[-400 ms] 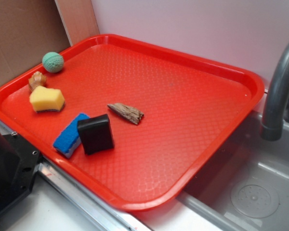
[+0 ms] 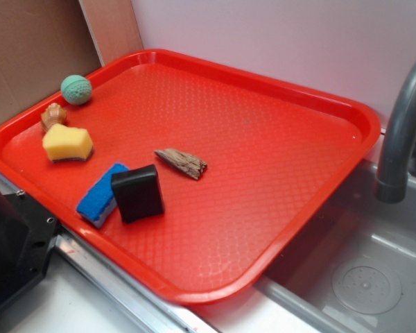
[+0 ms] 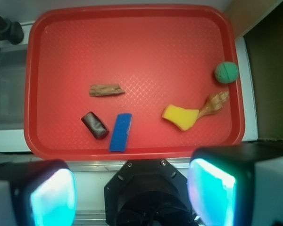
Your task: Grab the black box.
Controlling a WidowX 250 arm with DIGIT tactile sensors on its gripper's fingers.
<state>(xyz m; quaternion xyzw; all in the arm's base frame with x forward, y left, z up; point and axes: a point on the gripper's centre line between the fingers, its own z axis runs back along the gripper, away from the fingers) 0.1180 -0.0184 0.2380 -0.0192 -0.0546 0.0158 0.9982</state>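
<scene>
Across most of both views you see the red tray (image 2: 277, 139), lying beside the sink (image 2: 374, 277) and its grey faucet (image 2: 402, 132). At the near left corner of the exterior view sits a large black device with screws (image 2: 14, 243), off the tray; leave it alone, it is not your target. The gripper (image 3: 132, 193) hangs high above the tray's near edge, seen only in the wrist view, with both fingers (image 3: 52, 197) spread wide apart and nothing between them, so it is released and empty.

On the tray, the blue sponge (image 2: 100, 195) lies near the front rim, and the black box (image 2: 137, 193) stands just beside it on its right in the exterior view, close enough that you cannot tell whether they touch there; the wrist view shows a narrow gap. A yellow sponge (image 2: 67, 143) lies further back, with a brown shell-like piece (image 2: 53, 115) against it and a green ball (image 2: 76, 89) beyond. A sliver of wood (image 2: 182, 163) lies near the box, apart from it.

You are at the very start: the approach has not begun. Your next move likely calls for bringing the gripper over the box, turning the wrist so the fingers straddle its short sides, and descending without nudging the blue sponge.
</scene>
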